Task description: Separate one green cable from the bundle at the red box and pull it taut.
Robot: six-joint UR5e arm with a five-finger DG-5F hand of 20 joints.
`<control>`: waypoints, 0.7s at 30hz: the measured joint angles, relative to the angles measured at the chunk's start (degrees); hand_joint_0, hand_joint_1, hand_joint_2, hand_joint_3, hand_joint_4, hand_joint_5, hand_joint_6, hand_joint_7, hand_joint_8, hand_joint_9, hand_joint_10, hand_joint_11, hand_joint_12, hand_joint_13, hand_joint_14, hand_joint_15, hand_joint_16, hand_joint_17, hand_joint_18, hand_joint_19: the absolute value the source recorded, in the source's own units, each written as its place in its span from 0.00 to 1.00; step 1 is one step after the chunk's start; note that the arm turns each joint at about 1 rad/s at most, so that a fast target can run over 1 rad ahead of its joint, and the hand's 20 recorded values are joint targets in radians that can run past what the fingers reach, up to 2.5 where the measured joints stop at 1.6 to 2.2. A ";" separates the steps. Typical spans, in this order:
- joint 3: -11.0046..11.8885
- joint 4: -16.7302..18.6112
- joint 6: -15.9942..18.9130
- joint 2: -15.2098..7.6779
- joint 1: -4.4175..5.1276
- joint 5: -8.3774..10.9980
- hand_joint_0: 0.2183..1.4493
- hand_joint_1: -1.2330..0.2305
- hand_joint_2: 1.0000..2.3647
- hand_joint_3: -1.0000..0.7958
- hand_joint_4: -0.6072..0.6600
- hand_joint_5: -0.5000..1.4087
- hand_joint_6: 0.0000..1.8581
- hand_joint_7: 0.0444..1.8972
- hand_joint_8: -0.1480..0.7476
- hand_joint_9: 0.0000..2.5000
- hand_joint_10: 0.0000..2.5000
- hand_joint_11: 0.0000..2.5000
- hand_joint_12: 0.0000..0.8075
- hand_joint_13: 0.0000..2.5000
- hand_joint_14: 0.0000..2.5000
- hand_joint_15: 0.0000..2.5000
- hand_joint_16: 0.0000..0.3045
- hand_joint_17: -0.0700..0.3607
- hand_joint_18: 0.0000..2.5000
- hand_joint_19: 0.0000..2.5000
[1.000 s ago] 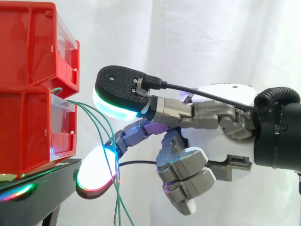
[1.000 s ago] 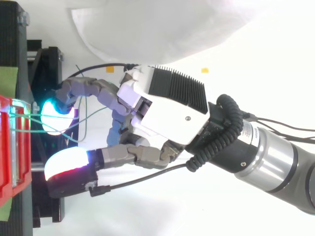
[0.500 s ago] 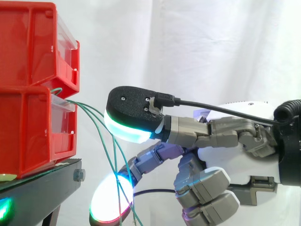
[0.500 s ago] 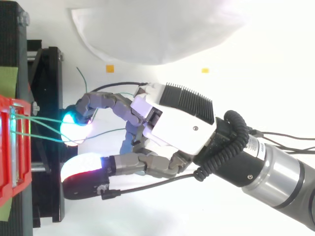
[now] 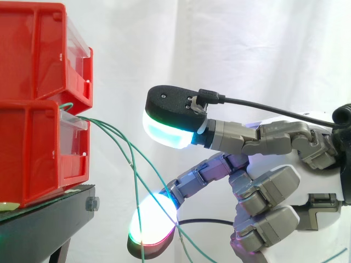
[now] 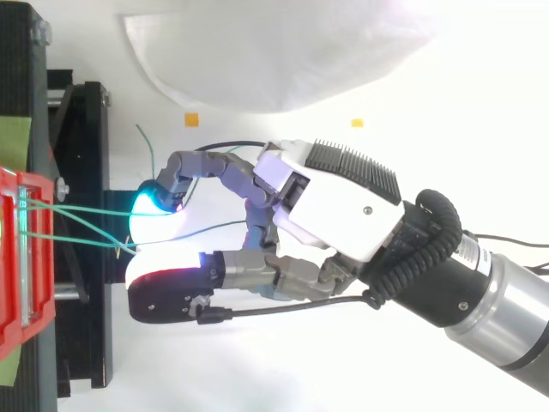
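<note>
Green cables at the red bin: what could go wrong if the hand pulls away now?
Several thin green cables from the lower red plastic bin cross the hand's lower glowing pad, so pulling may drag the bundle, not one. The upper pad stands apart, pinching nothing; a cable could slip off.

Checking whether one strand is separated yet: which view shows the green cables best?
The side view: the green cables fan out from the red box and slope down across the hand's lower fingertip. The top view shows them as near-parallel lines from box to hand, their drop hidden.
</note>
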 measured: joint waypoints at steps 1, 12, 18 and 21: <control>0.00 -0.07 0.41 0.00 0.02 0.06 0.22 0.58 0.00 0.28 0.74 0.30 0.27 0.61 0.52 0.87 0.01 0.65 0.53 0.75 0.01 0.67 0.23 0.52 0.59 0.42; -0.01 -1.47 2.12 0.02 0.07 0.19 0.25 0.45 0.00 0.28 0.53 0.28 0.40 0.54 0.49 0.90 0.01 0.70 0.51 0.76 0.00 0.69 0.20 0.49 0.58 0.43; -0.01 -3.06 4.41 0.02 0.06 0.24 0.26 0.58 0.00 0.28 0.53 0.29 0.41 0.47 0.44 0.94 0.01 0.70 0.51 0.78 0.00 0.69 0.20 0.48 0.59 0.43; 0.00 -4.15 5.37 0.02 0.07 0.49 0.25 0.62 0.00 0.28 0.52 0.29 0.40 0.49 0.41 0.95 0.01 0.69 0.51 0.79 0.00 0.69 0.20 0.48 0.60 0.42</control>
